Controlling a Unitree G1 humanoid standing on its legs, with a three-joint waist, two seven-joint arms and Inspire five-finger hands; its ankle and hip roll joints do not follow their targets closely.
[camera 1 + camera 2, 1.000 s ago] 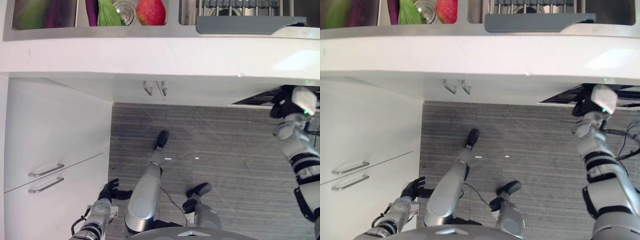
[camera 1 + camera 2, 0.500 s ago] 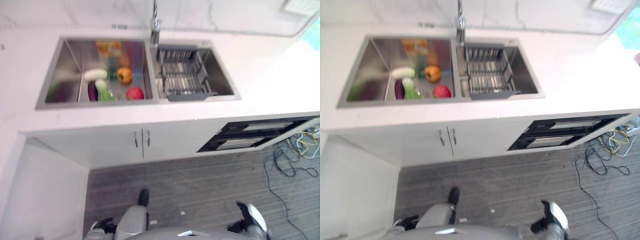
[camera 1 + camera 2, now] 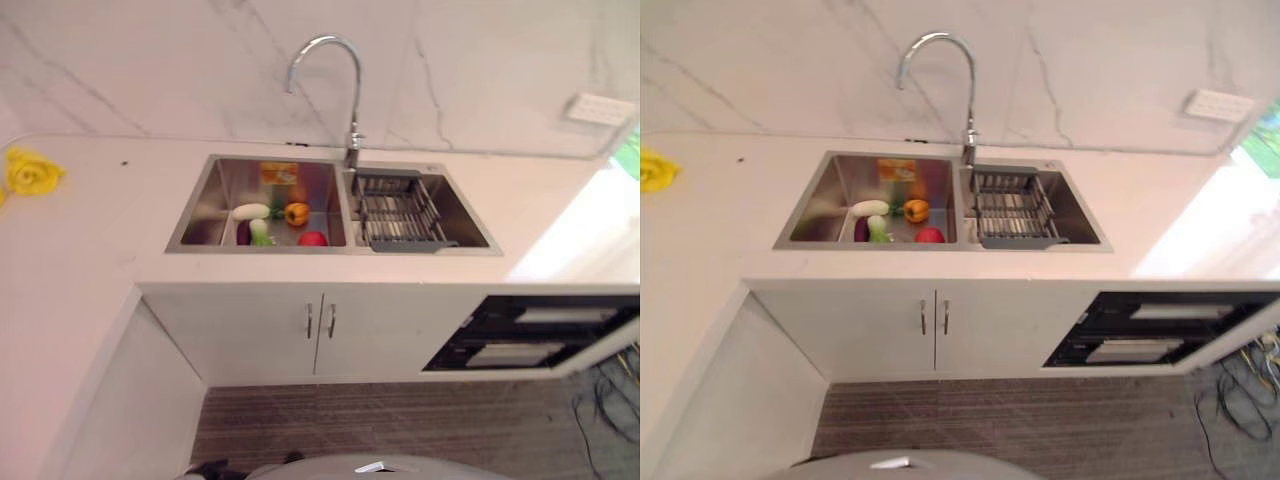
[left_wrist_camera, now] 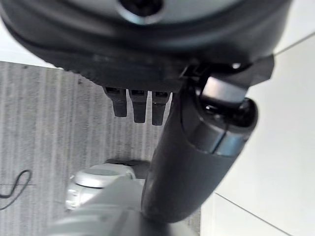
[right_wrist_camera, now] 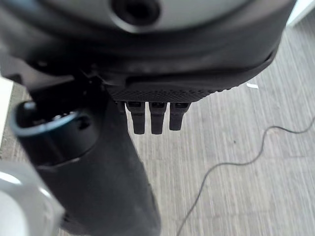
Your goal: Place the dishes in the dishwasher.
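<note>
- Left eye view is showing the sink [image 3: 205, 205] in the counter [image 3: 90, 250], with the rack [image 3: 400, 212] in its right basin and the dishwasher [image 3: 530, 335] standing shut low on the right.
- Left hand [image 4: 135, 105] and right hand [image 5: 152, 118] are hanging over the floor with fingers straight, holding nothing; the right hand is likely nearer the dishwasher.
- Compared with earlier, the camera is looking higher, so the faucet [image 3: 335, 75] is now visible.

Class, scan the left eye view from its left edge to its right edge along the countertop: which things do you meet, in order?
Yellow cloth → left sink basin holding vegetables → faucet → dish rack in the right basin → white wall outlet.
</note>
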